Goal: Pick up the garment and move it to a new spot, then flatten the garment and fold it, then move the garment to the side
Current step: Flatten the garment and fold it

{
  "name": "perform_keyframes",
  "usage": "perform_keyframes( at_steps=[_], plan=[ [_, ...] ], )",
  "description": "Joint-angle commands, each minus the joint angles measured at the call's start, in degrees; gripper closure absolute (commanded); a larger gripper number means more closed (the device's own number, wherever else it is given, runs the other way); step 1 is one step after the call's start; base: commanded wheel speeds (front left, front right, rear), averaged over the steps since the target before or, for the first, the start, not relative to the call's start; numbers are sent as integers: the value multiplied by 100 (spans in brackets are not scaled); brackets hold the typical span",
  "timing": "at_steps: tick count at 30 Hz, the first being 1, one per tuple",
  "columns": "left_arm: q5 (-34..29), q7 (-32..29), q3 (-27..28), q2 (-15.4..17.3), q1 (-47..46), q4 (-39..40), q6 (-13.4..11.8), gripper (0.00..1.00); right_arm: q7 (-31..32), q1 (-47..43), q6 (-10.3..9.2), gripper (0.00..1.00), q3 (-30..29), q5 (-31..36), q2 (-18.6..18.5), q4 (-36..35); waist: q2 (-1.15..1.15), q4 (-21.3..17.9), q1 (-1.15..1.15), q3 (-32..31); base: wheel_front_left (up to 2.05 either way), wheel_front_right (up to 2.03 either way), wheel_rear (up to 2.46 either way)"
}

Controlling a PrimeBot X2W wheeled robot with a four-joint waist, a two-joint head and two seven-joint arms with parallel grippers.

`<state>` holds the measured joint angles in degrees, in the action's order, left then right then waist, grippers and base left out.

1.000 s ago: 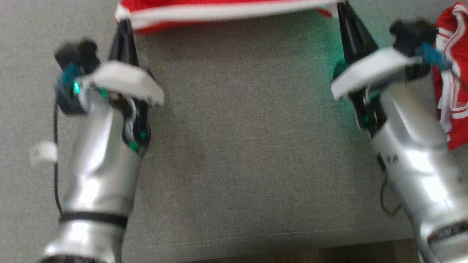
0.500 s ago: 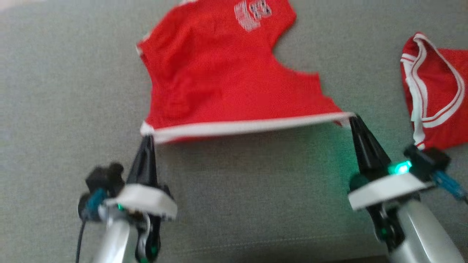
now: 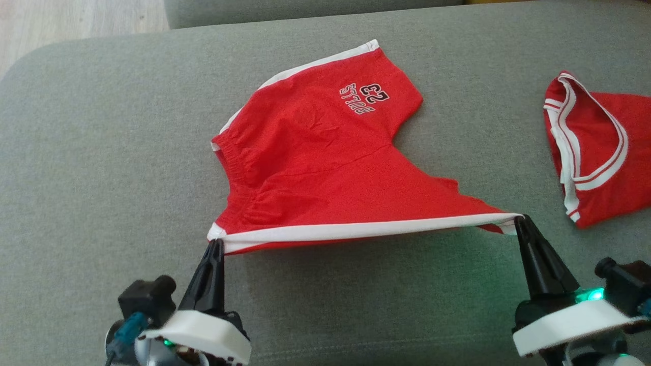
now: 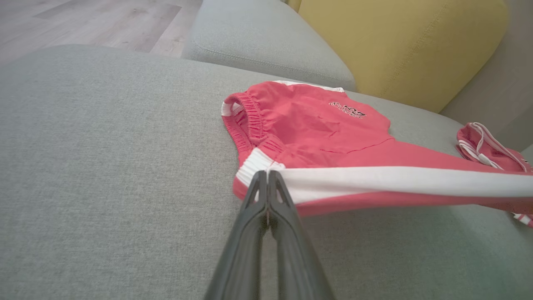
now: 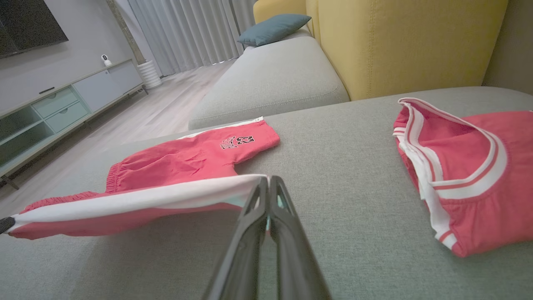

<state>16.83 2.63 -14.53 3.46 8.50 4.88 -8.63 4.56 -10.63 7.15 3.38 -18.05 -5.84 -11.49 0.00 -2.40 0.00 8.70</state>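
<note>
The garment (image 3: 315, 162) is a pair of red shorts with white side stripes and a "23" print, lying on the grey sofa cushion (image 3: 101, 168). Its near white-striped edge is lifted and stretched taut between my two grippers. My left gripper (image 3: 216, 243) is shut on the waistband corner (image 4: 266, 173) of the garment. My right gripper (image 3: 518, 219) is shut on the leg-hem corner (image 5: 266, 179). The far leg with the print (image 5: 239, 141) rests flat on the cushion.
A second red garment with white trim (image 3: 595, 152) lies folded at the right, close to my right arm. A yellow sofa back (image 5: 408, 41) rises behind, another grey cushion (image 5: 270, 79) lies beyond, and wooden floor (image 3: 76, 20) shows at the far left.
The head camera has tilted up, so the whole garment has come into view and my arms sit lower in the picture. Both grippers keep their hold on the stretched edge.
</note>
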Motion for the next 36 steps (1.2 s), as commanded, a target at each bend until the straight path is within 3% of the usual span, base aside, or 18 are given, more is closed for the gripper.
perform_keyframes(
  at_steps=[1, 8, 13, 25, 36],
  plan=[
    [22, -55, 217, 102, -165, 240, -66, 100, 51, 115, 34, 100, -87, 29, -51, -265, 0, 8, 0, 3, 0, 0, 0],
    [165, -410, 179, 182, -869, 25, 148, 100, 211, 864, 34, 100, -247, -47, -370, 80, 0, 92, 0, 408, 0, 0, 0],
    [183, -573, 99, 186, -1725, -237, 322, 100, 284, 2031, 34, 100, -100, -224, -806, 602, 0, 222, 0, 967, 0, 0, 0],
    [271, -475, 86, 93, -3822, -1260, 546, 100, 372, 5105, 34, 100, 1065, -841, -1594, 2677, 0, 763, 0, 1932, 0, 0, 0],
    [611, -148, -209, -33, -5065, -2590, 700, 100, -21, 6972, 34, 100, 2157, -1332, -1800, 4588, 0, 1145, 0, 2391, 0, 0, 0]
  ],
)
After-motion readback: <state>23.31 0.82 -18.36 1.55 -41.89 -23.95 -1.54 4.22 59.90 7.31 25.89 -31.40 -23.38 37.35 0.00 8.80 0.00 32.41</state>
